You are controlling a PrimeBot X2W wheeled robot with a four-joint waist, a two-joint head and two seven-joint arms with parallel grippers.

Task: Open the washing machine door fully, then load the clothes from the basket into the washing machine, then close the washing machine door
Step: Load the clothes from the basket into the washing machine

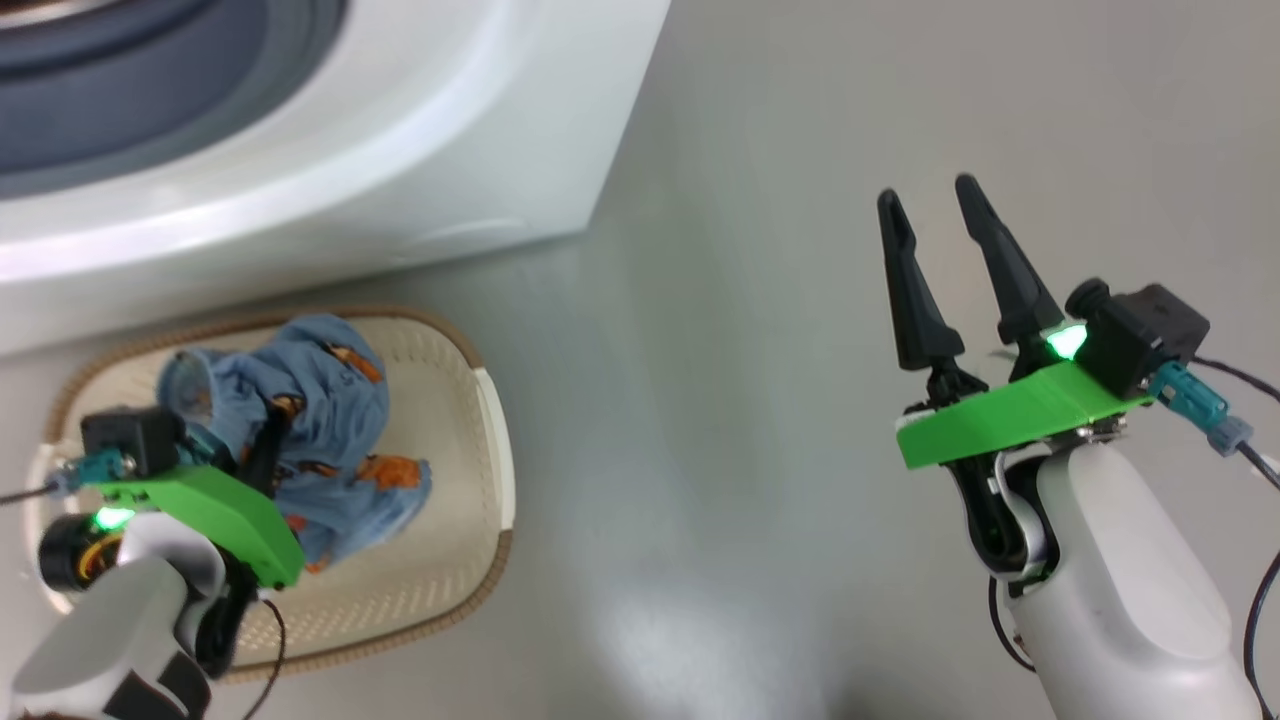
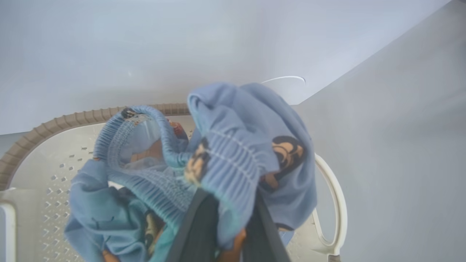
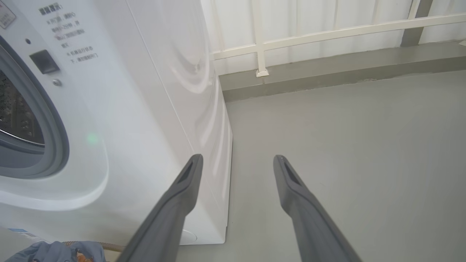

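Observation:
The cream basket (image 1: pixel 495 440) with a brown rim stands on the floor in front of the white washing machine (image 1: pixel 420 150). In it lies a bunch of light blue clothes (image 1: pixel 320 420) with orange and brown print. My left gripper (image 1: pixel 268 432) reaches down into the basket and is shut on the clothes. In the left wrist view, blue ribbed fabric (image 2: pixel 233 160) bulges up between the two dark fingers (image 2: pixel 204 229). The machine's grey gasket (image 3: pixel 54 145) and steel drum show with the opening uncovered; the washing machine door is out of view. My right gripper (image 1: pixel 927 195) hangs open over the floor with nothing between its fingers.
Bare grey floor (image 1: pixel 750 400) stretches to the right of the machine and basket. Behind it runs a raised grey kerb (image 3: pixel 327 69) with a white railing (image 3: pixel 327 31). The machine's right front corner (image 3: pixel 225 203) stands just left of my right gripper (image 3: pixel 237 159).

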